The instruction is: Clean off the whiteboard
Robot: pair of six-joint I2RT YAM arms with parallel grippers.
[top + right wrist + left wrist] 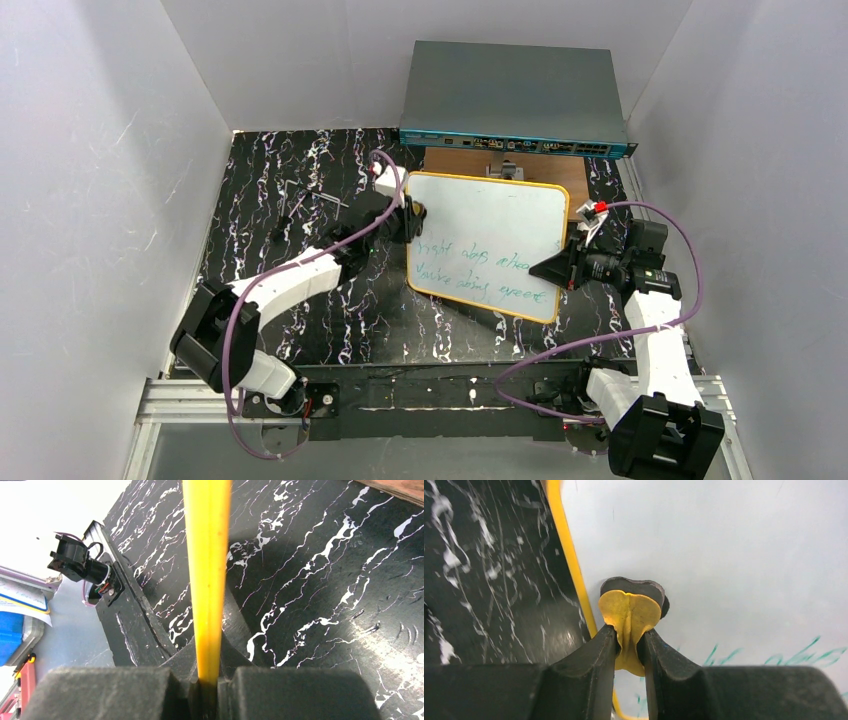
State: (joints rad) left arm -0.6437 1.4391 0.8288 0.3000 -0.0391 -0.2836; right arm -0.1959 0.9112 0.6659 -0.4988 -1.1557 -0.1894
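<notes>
While the top view shows the whiteboard point(488, 245) on the black table point(270, 230), my left wrist view shows my left gripper point(629, 636) pinching a yellow pad point(630, 612) just inside its left rim. My right wrist view shows my right gripper point(207, 677) clamped on the right rim.

Only writing I can make out is the green-blue handwriting point(483, 272) on the whiteboard point(490, 205), two lines across its lower half in the top view. The bottom line looks like "You're doing great". The top one's too scrawly, can't tell. The left wrist view catches a few green strokes at lower right, unreadable. Markings on the front of the grey box point(510, 90) at top centre are too tiny to read.
</notes>
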